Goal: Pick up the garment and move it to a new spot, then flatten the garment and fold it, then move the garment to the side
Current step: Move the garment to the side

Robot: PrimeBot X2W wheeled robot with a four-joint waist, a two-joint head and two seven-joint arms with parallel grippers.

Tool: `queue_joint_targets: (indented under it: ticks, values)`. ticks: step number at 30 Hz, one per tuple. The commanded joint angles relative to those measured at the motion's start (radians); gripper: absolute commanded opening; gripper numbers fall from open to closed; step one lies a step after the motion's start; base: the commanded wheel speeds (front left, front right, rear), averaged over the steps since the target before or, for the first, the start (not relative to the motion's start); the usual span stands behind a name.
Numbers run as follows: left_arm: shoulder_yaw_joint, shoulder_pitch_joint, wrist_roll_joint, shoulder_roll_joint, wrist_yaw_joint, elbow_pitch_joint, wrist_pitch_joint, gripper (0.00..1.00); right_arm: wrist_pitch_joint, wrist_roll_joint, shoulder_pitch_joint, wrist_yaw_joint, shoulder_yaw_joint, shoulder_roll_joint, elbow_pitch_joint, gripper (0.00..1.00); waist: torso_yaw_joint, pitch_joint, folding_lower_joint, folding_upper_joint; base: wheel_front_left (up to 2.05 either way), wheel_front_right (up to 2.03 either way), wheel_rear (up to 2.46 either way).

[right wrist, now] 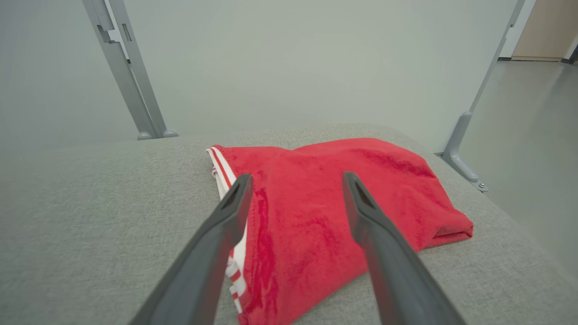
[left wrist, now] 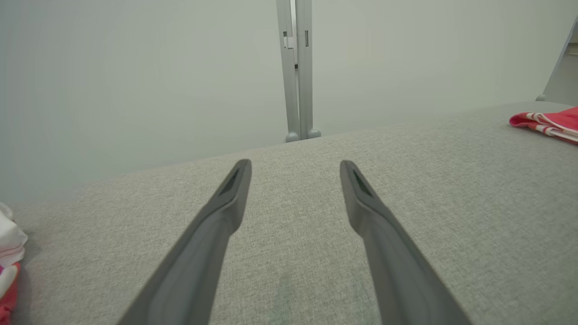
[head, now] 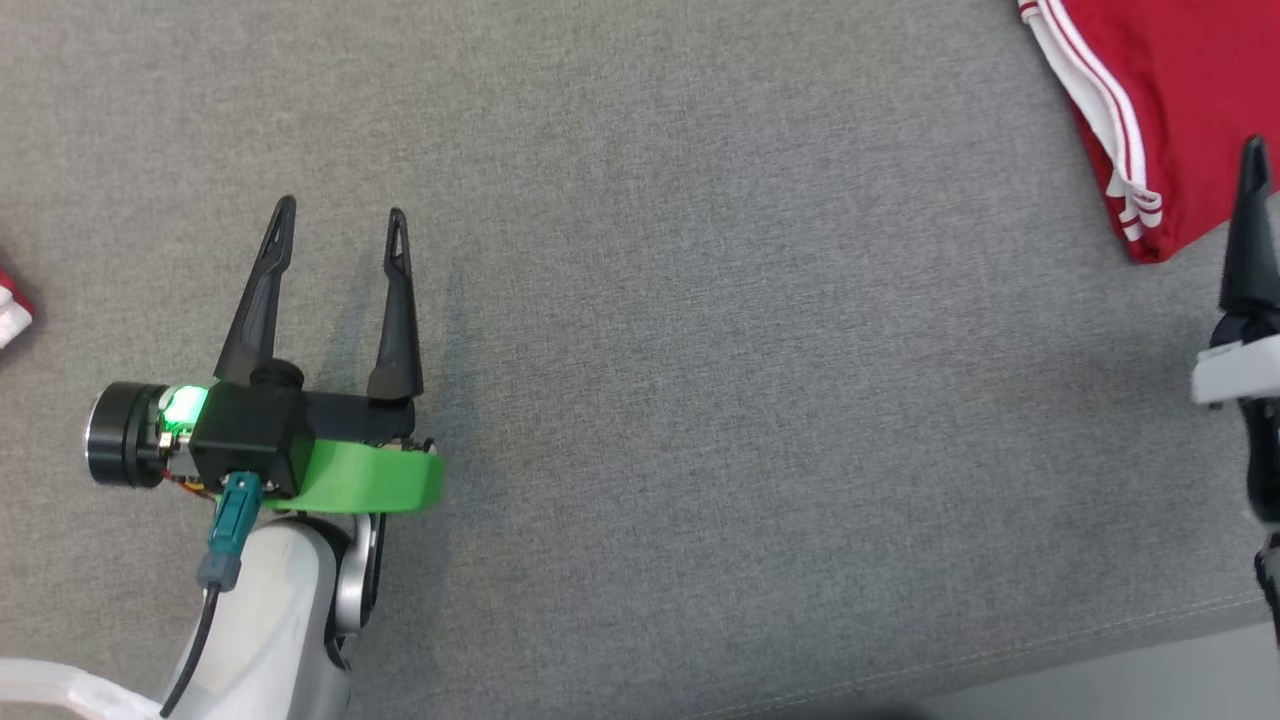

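Note:
The red garment (right wrist: 325, 212) with white side stripes lies folded on the grey fabric surface (head: 700, 350), at the top right of the head view (head: 1180, 90). My right gripper (right wrist: 296, 177) is open, its fingers pointing over the garment's near edge with nothing between them. One of its dark fingers (head: 1250, 240) shows at the right edge of the head view, just below the garment's corner. My left gripper (head: 342, 212) is open and empty over bare fabric at the lower left, far from the garment. From the left wrist view the garment (left wrist: 548, 121) is a strip at the far right.
Another red and white cloth (head: 10, 305) pokes in at the left edge, also in the left wrist view (left wrist: 9, 253). The surface's front edge (head: 1100, 650) runs along the lower right. Grey metal posts (left wrist: 296, 67) (right wrist: 469, 117) stand behind the surface against a pale wall.

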Motion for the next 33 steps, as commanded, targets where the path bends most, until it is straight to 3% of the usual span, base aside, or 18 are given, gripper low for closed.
queue_joint_targets:
  ticks: [1, 11, 19, 24, 33]
  values:
    - [0.009, 0.027, -0.01, 0.008, 0.007, 0.001, 0.001, 1.0, -0.002, -0.015, 0.041, -0.002, 0.005, 0.017, -0.03, 1.0, -0.031, -0.073, 0.0001, 0.0, 0.0, 0.0, 0.0]
    - [0.049, 0.176, -0.063, 0.015, 0.036, 0.016, -0.01, 1.0, -0.003, -0.044, 0.252, -0.002, 0.106, 0.146, -0.202, 1.0, -0.023, -0.215, 0.0001, 0.0, 0.0, 0.0, 0.0]
    - [0.064, 0.277, -0.088, 0.004, 0.049, 0.056, -0.015, 1.0, 0.02, -0.073, 0.368, -0.002, 0.12, 0.175, -0.243, 1.0, 0.037, -0.335, 0.0001, 0.0, 0.0, 0.0, 0.0]
    - [0.062, 0.345, -0.108, 0.007, 0.03, 0.09, -0.019, 1.0, 0.071, -0.095, 0.447, -0.002, 0.104, 0.191, -0.281, 1.0, 0.072, -0.414, 0.0001, 0.0, 0.0, 0.0, 0.0]
    - [0.06, 0.408, -0.125, 0.002, 0.018, 0.136, -0.019, 1.0, 0.139, -0.116, 0.538, -0.002, 0.104, 0.201, -0.343, 1.0, 0.085, -0.502, 0.0001, 0.0, 0.0, 0.0, 0.0]
